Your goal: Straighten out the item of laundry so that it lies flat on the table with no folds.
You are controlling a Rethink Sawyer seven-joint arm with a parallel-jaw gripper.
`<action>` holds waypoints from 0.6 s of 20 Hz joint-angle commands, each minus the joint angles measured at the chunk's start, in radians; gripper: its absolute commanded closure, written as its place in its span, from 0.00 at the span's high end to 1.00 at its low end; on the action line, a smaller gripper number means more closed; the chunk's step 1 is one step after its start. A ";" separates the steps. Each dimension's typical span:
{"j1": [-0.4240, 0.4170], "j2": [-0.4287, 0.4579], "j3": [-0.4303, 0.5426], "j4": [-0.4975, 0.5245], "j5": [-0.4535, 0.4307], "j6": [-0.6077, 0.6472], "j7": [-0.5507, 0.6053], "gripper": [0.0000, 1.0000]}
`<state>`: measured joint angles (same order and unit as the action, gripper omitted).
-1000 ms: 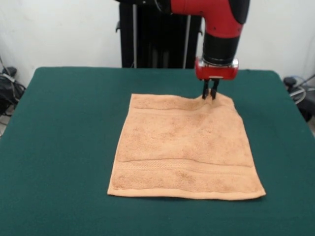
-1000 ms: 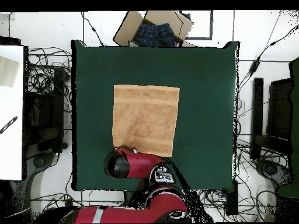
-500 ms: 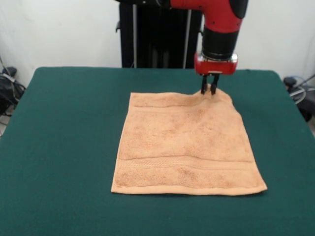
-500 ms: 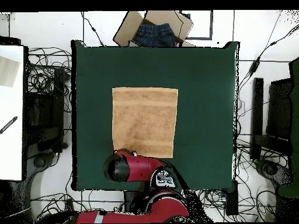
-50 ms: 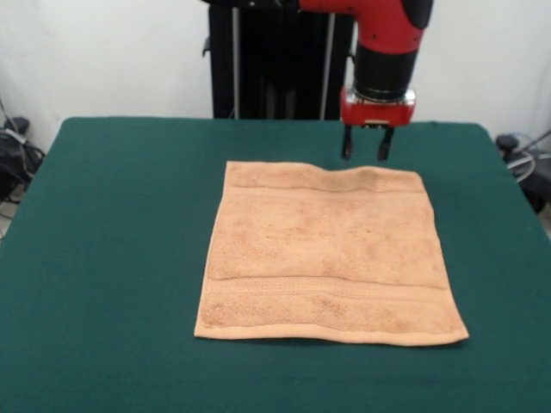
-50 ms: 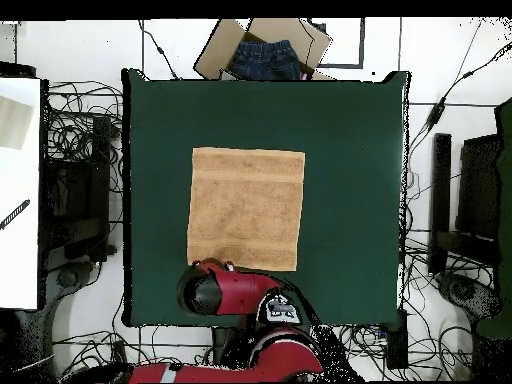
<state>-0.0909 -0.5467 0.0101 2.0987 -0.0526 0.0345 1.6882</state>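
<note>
The item of laundry (image 5: pixel 325 249), a peach-orange towel, lies spread out as a rough square on the green table (image 5: pixel 112 224), with a woven band near its front edge. A slight ripple shows along its far edge. My gripper (image 5: pixel 363 151) hangs open just above and behind the towel's far right part, holding nothing. From overhead, the towel (image 6: pixel 246 207) sits mid-table and the red arm (image 6: pixel 225 290) covers the gripper beside the towel's near edge.
A cardboard box with dark jeans (image 6: pixel 262 52) sits past the table's far edge in the overhead view. Cables and black stands surround the table. A white surface (image 6: pixel 18 190) lies to the left.
The gripper has let go of the towel's far edge, opened and risen slightly. The pinched-up corner has dropped flat, and the towel now lies squarer.
</note>
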 commanded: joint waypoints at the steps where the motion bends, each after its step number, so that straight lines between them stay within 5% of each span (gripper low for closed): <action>1: 0.011 -0.037 0.034 0.021 0.032 0.120 0.161 1.00; 7: 0.002 -0.248 0.043 -0.045 0.078 0.521 0.119 1.00; 12: -0.015 -0.309 0.062 -0.179 0.100 0.833 0.129 1.00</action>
<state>-0.0890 -0.7544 0.0095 2.0579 -0.0262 0.6235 1.6882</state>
